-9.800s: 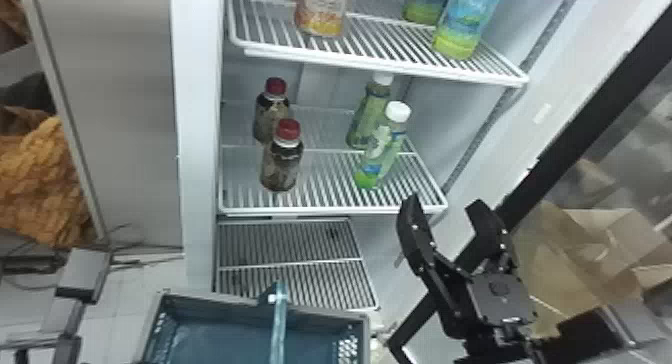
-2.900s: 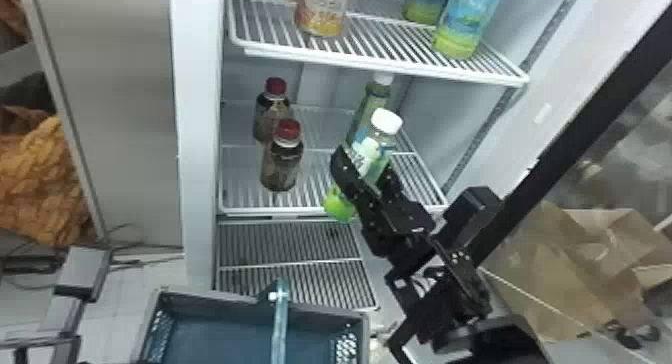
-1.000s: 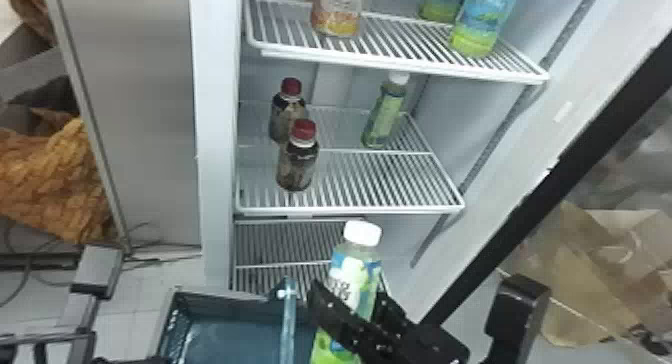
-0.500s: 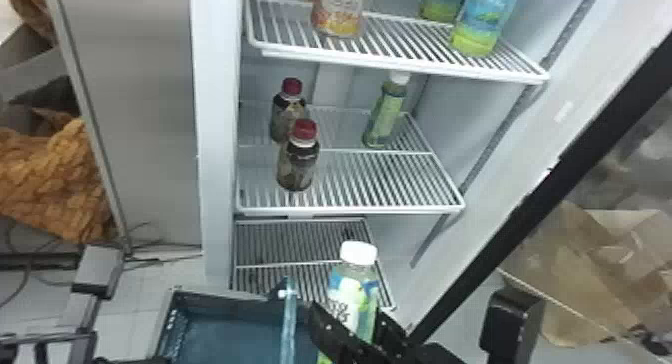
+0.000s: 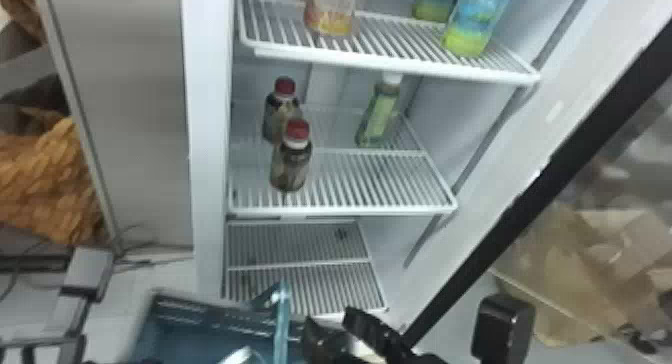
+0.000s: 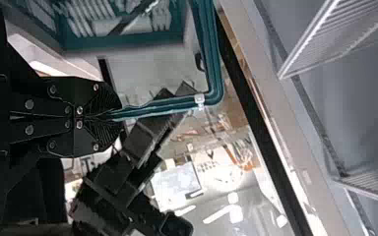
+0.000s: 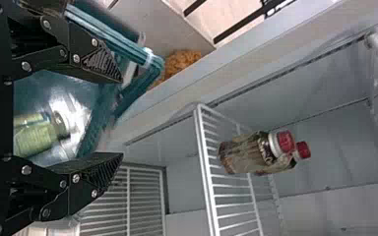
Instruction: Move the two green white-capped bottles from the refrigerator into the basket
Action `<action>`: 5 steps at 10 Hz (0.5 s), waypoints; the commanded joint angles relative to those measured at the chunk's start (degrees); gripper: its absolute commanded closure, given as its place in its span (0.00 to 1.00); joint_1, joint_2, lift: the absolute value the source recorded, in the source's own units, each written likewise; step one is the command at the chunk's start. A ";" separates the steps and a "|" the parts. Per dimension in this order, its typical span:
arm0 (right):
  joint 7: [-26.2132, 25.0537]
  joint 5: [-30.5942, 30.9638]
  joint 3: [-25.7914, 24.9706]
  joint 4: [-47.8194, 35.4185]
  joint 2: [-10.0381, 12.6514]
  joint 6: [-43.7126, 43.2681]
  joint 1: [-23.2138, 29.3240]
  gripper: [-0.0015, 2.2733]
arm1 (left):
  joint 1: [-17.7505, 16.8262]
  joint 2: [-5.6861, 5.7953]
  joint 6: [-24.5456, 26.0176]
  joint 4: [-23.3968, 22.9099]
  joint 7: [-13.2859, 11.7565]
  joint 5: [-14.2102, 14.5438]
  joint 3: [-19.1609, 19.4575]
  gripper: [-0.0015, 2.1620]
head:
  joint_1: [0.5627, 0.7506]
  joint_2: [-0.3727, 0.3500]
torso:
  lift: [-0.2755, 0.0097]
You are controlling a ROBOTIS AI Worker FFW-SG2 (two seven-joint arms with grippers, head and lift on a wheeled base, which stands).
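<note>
Low in the head view, my right gripper is over the right side of the blue basket. In the right wrist view, that gripper is partly open, and a green white-capped bottle lies beyond its fingers inside the basket. The other green white-capped bottle stands at the back right of the refrigerator's middle shelf. In the left wrist view, my left gripper is shut on the teal basket handle.
Two red-capped dark bottles stand on the middle shelf's left side. The upper shelf holds an orange-labelled bottle and blue-green bottles. To the right is the dark door edge. My right arm crosses below the handle in the left wrist view.
The nearer green bottle left the middle shelf in my right gripper and came down toward the basket. It now lies inside, let go, and the gripper has opened.
</note>
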 commanded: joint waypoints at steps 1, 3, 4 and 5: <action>-0.07 -0.08 -0.02 0.02 0.03 0.01 0.06 0.25 | 0.01 0.01 0.00 -0.01 0.03 -0.01 0.01 0.54 | 0.70 0.06 | 0.04; -0.25 0.15 -0.25 -0.12 0.21 0.01 0.06 0.25 | -0.13 0.01 0.00 -0.01 0.03 -0.01 0.01 0.54 | 0.70 0.06 | 0.04; -0.25 0.38 -0.36 -0.12 0.21 -0.69 0.06 0.25 | -0.13 0.01 0.00 -0.01 0.03 -0.01 0.01 0.54 | 0.70 0.06 | 0.04; -0.51 0.95 -0.48 -0.12 0.30 -2.10 0.20 0.25 | 0.01 0.01 0.00 -0.01 0.03 -0.01 0.01 0.54 | 0.70 0.05 | 0.04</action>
